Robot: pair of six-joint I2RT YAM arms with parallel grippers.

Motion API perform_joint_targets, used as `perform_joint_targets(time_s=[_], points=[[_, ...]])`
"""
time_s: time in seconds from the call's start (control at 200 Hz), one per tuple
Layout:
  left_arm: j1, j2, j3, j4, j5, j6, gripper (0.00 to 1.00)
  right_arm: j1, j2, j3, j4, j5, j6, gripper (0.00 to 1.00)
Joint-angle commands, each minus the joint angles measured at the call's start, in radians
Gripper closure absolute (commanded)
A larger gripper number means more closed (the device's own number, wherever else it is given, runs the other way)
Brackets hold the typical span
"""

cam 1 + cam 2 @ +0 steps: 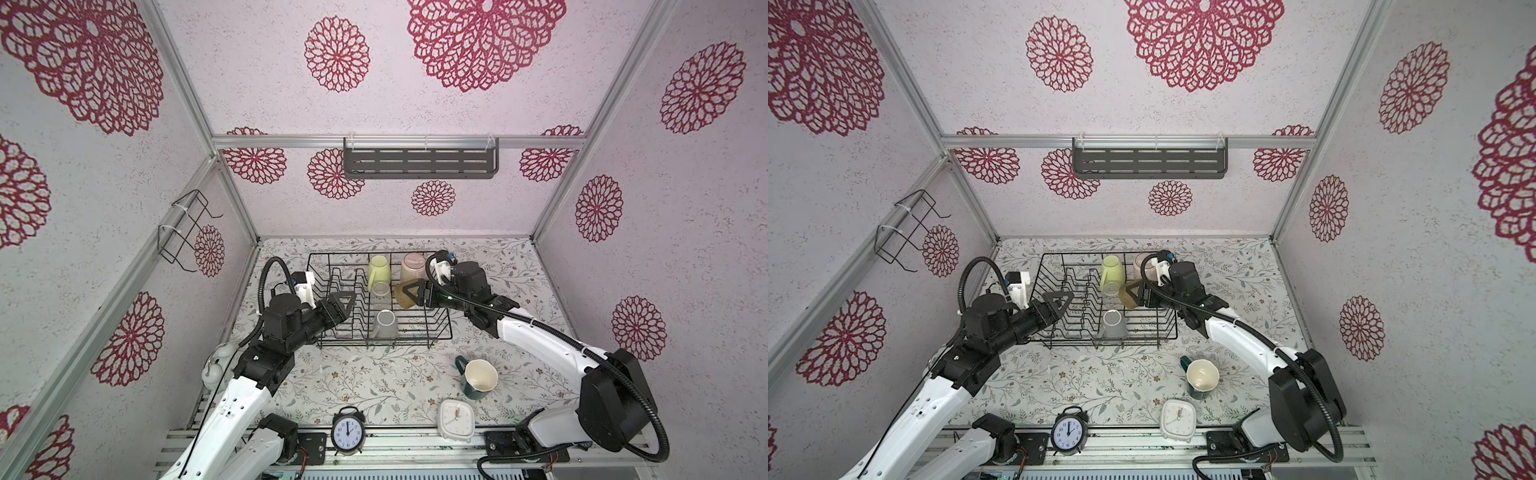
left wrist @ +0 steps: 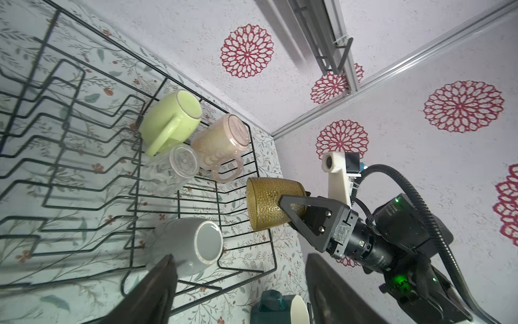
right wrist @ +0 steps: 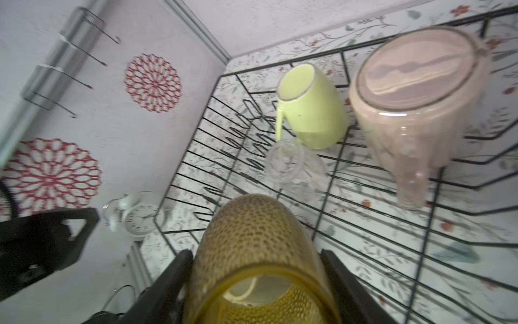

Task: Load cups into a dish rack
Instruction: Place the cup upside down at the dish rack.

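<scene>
Holding an amber tumbler [image 2: 266, 207] on its side above the right half of the dish rack [image 1: 340, 254], the right gripper [image 2: 293, 200] had its jaws closed across the glass wall, with the mouth turned toward the wrist. We judged the sideways hold a way to bring the tumbler in low beside the cups already loaded.

The left gripper [image 1: 345, 300] hung over the rack's left half, its jaws wide and holding nothing.

A green mug [image 1: 379, 268] and a pink mug [image 1: 412, 266] sat bottoms-up along the rack's far side, and a clear glass [image 1: 380, 289] sat bottom-up just beside the green one, probably so they would drain. A grey mug [image 1: 384, 324] lay tipped near the front rim with its base showing.

One teal mug [image 1: 478, 378] stood mouth-up on the table [image 1: 374, 382], well apart from the rack and near the right arm. By our reckoning, four of the six cups were loaded, a fifth was on its way and the teal mug was left.

The table wore a cover printed with leaves and small flowers. A black alarm clock [image 1: 348, 430] and a white square clock [image 1: 456, 417] stood at its front edge. The rough white walls carried red flower medallions, with a dark slotted shelf [image 1: 419, 162] on the back wall and a small wire holder [image 1: 187, 228] on the left.
</scene>
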Motion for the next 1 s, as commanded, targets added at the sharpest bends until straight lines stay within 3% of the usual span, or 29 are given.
perform_joint_targets(time_s=[0.0, 0.29, 0.991], points=[[0.014, -0.012, -0.009, -0.062, -0.023, 0.029, 0.24, 0.007, 0.011, 0.041, -0.112, 0.213, -0.164, 0.33], [0.017, -0.013, -0.008, -0.079, -0.022, 0.031, 0.24, 0.054, 0.144, 0.106, -0.166, 0.400, -0.222, 0.36], [0.025, -0.015, -0.009, -0.089, -0.026, 0.034, 0.23, 0.096, 0.338, 0.193, -0.159, 0.536, -0.239, 0.35]])
